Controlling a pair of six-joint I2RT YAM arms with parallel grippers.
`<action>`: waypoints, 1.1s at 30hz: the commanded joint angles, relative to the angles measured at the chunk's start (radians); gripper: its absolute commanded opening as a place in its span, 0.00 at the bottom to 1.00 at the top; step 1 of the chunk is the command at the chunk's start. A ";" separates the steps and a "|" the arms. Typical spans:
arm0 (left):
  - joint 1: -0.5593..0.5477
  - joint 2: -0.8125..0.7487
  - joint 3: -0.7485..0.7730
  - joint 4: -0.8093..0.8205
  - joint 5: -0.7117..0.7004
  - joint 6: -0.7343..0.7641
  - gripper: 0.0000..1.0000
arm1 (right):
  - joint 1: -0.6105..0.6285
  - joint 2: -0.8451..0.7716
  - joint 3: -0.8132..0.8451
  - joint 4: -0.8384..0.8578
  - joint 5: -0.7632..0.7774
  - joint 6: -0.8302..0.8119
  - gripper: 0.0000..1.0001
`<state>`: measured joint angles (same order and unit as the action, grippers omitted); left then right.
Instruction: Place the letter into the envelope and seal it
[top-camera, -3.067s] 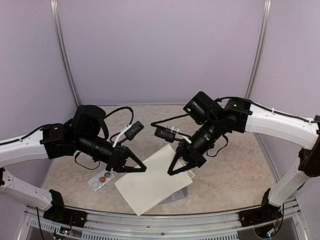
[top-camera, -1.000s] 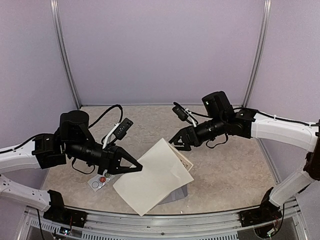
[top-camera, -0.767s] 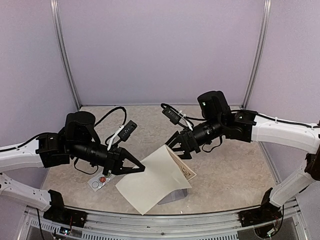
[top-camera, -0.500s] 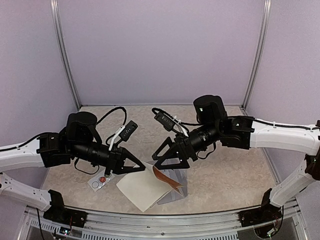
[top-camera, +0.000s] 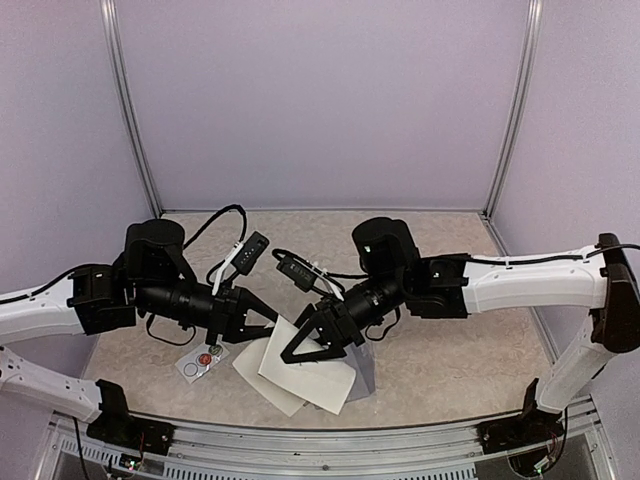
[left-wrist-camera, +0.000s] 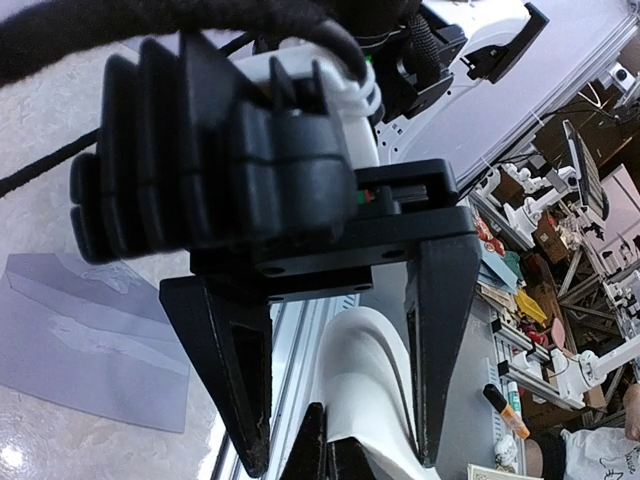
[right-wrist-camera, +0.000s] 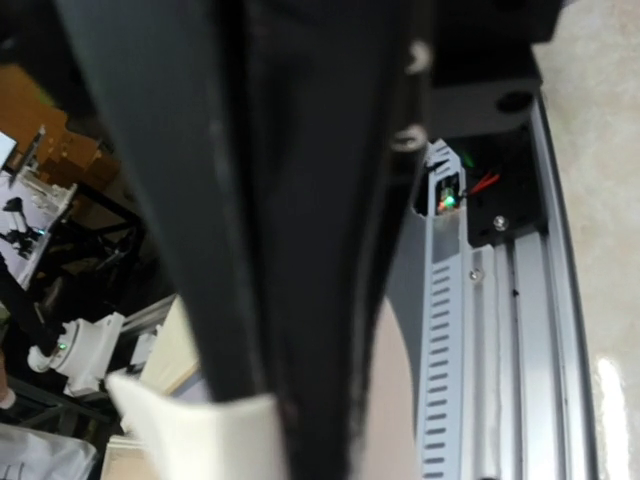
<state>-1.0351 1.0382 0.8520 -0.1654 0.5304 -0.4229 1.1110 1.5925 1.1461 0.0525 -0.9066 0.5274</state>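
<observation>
The cream letter (top-camera: 318, 376) is held folded over on itself above the table's front. My left gripper (top-camera: 274, 322) is shut on its left corner; the left wrist view shows those tips (left-wrist-camera: 335, 455) pinching the curled white sheet (left-wrist-camera: 368, 385). My right gripper (top-camera: 300, 342) hangs over the fold, jaws apart. Its two black fingers (left-wrist-camera: 235, 370) straddle the paper loop without clamping it. The grey envelope (top-camera: 364, 372) peeks out from under the letter's right side and lies flat on the table (left-wrist-camera: 90, 340). A blurred black finger (right-wrist-camera: 300, 250) fills the right wrist view.
A small white sticker card (top-camera: 203, 358) with coloured dots lies under the left arm. The slotted metal rail (top-camera: 330, 438) runs along the table's front edge, close to the paper (right-wrist-camera: 500, 350). Purple walls close off the back and sides.
The right arm swung left over the sheet, and the letter's right half came over onto itself. Its jaws opened. The left gripper kept its hold.
</observation>
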 joint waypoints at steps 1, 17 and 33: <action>-0.005 -0.028 -0.005 0.058 -0.011 -0.009 0.00 | 0.013 0.026 -0.008 0.091 -0.033 0.044 0.61; -0.005 -0.063 -0.053 0.136 -0.046 -0.022 0.00 | 0.042 0.107 0.008 0.270 -0.039 0.166 0.37; -0.001 -0.052 -0.018 0.055 -0.005 0.017 0.00 | 0.045 0.107 0.008 0.191 -0.123 0.131 0.17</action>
<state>-1.0348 0.9859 0.8021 -0.0948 0.4988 -0.4385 1.1439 1.6924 1.1465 0.3004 -0.9756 0.6903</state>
